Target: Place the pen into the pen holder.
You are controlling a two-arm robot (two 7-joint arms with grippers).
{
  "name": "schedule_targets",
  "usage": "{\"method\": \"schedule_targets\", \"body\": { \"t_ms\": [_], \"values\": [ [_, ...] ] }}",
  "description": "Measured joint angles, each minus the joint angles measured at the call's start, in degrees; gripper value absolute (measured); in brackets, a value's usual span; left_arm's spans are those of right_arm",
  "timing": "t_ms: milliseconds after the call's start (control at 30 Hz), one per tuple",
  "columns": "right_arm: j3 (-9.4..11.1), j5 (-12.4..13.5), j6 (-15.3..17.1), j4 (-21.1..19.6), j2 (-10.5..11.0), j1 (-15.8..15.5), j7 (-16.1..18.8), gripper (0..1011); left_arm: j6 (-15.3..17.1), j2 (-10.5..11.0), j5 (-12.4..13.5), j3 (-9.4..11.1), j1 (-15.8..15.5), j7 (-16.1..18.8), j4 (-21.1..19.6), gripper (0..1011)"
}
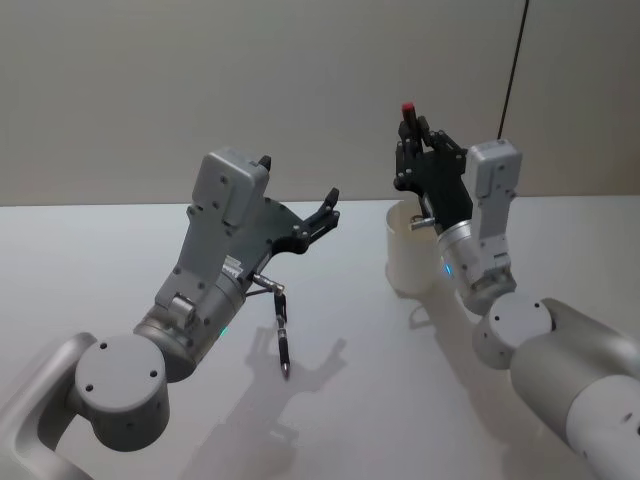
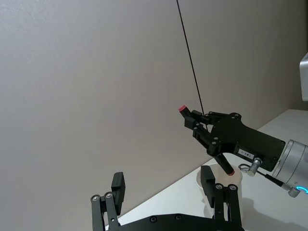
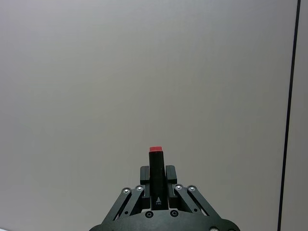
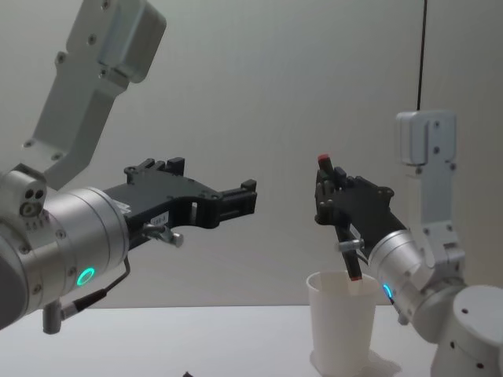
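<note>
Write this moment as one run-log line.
right gripper: shut on pen | pen: lower tip at pen holder mouth | left gripper: open, empty, raised

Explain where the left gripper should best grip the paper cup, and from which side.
Probably the cup wall below its rolled rim, left gripper coming from the robot's left: it stands upright, and the pen and right gripper crowd its mouth and right side.

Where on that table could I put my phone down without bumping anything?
Bare table runs along the wall at the far left, behind the left arm, and in the front middle between the two arms. It's crowded on the right: the right gripper holds the pen at the mouth of the cup, with the open left gripper raised nearby.
</note>
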Motion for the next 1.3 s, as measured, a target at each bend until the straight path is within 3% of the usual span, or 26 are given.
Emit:
{"method": "schedule_targets", "body": {
  "t_ms": [300,800,1067,1167,1300],
  "values": [
    [-0.73,-1.88,-2.85,3.16,-0.14,1.19,-1.68,181,0.0,0.0,0.0,0.0,0.0,0.0,0.0,1004],
    [-0.75,-3.45,-4.82,4.91,0.2,1.89,-2.84,185,0.0,0.0,0.0,0.0,0.0,0.0,0.0,1004],
    [-0.46,-3.87,-5.12,5.31,0.32,2.04,-2.91,402,0.0,0.0,0.0,0.0,0.0,0.0,0.0,1004],
    [-0.32,-4.06,-5.16,5.42,0.39,2.08,-2.91,543,0.0,0.0,0.0,0.0,0.0,0.0,0.0,1004],
    [-0.21,-4.22,-5.18,5.5,0.44,2.11,-2.91,630,0.0,0.0,0.0,0.0,0.0,0.0,0.0,1004]
  ]
}}
